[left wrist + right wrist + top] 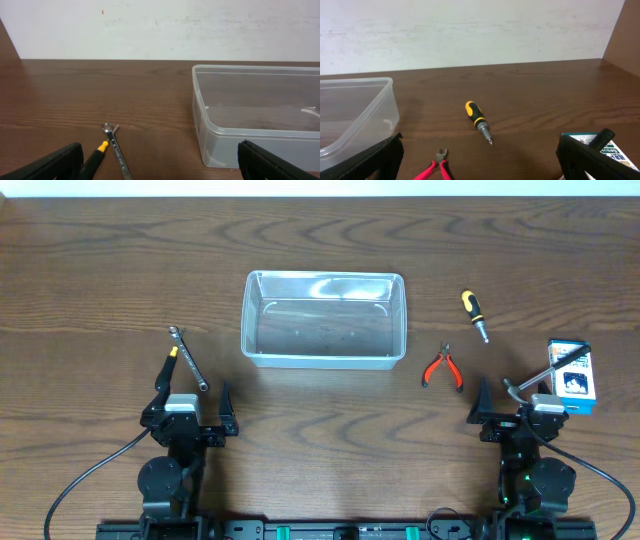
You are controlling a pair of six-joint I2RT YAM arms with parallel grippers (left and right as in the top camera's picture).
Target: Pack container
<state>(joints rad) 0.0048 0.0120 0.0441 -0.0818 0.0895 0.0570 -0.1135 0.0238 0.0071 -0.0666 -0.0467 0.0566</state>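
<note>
The clear plastic container (323, 319) stands empty at the table's middle; it also shows in the left wrist view (260, 115) and the right wrist view (355, 112). A silver wrench (188, 358) crossed with a yellow-and-black tool (166, 370) lies left of it, seen in the left wrist view (117, 152). Red pliers (441, 367) and a yellow-black screwdriver (474, 315) lie to the right, both in the right wrist view (437, 167) (478, 121). My left gripper (190, 402) and right gripper (515, 402) are open and empty near the front.
A small blue-and-white cardboard box (573, 375) with a black-handled tool (545, 370) across it lies at the right, by my right gripper. The wooden table (100, 280) runs to a white wall at the back.
</note>
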